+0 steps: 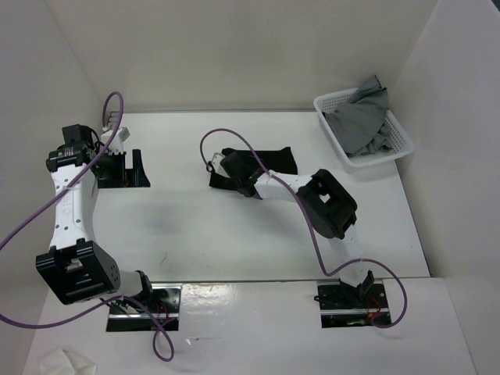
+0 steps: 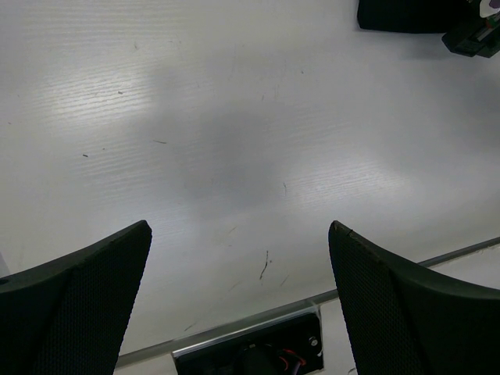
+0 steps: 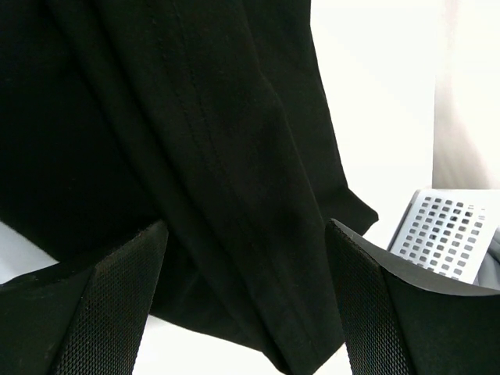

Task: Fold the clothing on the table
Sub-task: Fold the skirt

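The black clothing [image 1: 273,160] lies on the counter [image 1: 234,242] a little beyond its middle, well apart from the white basket [image 1: 332,100] of grey garments [image 1: 363,125] in the far right corner. From above it reads as a narrow band. Its long axis runs left to right, roughly along the far edge, with the left end slightly nearer the arms. The right gripper [image 1: 233,173] hangs over that left end, jaws set wide with nothing pinched. Its wrist view shows seams running lengthwise down the cloth. The left gripper [image 1: 131,168] is also wide and empty, over bare counter at the far left, well apart from the cloth.

The step in hand looks like taking 1 end for a fold. To do it well, the right gripper should come down on the very edge of the left end and pinch all layers together. It should lift just clear, then carry along the long axis so the edges meet.
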Robot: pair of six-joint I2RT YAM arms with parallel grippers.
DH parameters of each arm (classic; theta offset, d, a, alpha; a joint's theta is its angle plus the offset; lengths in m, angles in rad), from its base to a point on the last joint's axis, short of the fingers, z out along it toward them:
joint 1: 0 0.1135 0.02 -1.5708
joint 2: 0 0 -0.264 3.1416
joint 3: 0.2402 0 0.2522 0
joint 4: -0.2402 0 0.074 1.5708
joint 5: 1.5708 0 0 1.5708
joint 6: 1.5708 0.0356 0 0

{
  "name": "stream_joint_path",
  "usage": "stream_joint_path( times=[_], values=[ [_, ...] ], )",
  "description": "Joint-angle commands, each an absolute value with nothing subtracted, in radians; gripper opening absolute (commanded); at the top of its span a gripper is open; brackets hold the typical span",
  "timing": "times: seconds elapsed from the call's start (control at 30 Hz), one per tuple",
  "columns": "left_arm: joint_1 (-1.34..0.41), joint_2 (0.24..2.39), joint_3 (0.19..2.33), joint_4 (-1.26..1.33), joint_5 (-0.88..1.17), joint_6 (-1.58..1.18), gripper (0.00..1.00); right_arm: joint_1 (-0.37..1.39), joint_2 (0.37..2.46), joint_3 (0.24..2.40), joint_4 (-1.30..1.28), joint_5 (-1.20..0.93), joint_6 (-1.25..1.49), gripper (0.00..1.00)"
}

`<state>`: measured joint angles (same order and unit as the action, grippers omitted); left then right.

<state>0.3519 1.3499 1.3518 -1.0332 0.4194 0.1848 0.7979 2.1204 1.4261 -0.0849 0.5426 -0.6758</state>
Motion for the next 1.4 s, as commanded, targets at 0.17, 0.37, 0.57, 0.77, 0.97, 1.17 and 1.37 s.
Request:
stream_joint_path(
  times=[0.17, 0.37, 0.57, 0.77, 0.97, 1.17, 1.37],
  values=[
    [0.359, 1.322, 1.347, -1.04, 0.425, 0.213, 1.0, 0.775, 2.137, 1.482, -0.017, 0.571, -0.681, 0.86],
    [0.359, 1.322, 1.347, -1.049, 0.416, 0.222, 1.0, 0.765, 2.146, 1.514, 0.002, 0.589, -0.69, 0.86],
    [0.368, 1.322, 1.347, -1.049, 0.416, 0.222, 1.0, 0.756, 2.164, 1.545, 0.014, 0.6, -0.699, 0.86],
    [0.368, 1.322, 1.347, -1.049, 0.416, 0.232, 1.0, 0.729, 2.189, 1.598, 0.025, 0.609, -0.718, 0.86],
    [0.368, 1.322, 1.347, -1.049, 0.416, 0.232, 1.0, 0.709, 2.24, 1.681, 0.044, 0.627, -0.752, 0.86],
    [0.368, 1.322, 1.347, -1.049, 0.416, 0.232, 1.0, 0.669, 2.316, 1.833, 0.022, 0.649, -0.761, 0.87],
    [0.368, 1.331, 1.358, -1.058, 0.416, 0.232, 1.0, 0.598, 2.411, 2.121, -0.168, 0.641, -0.626, 0.87]
  ],
)
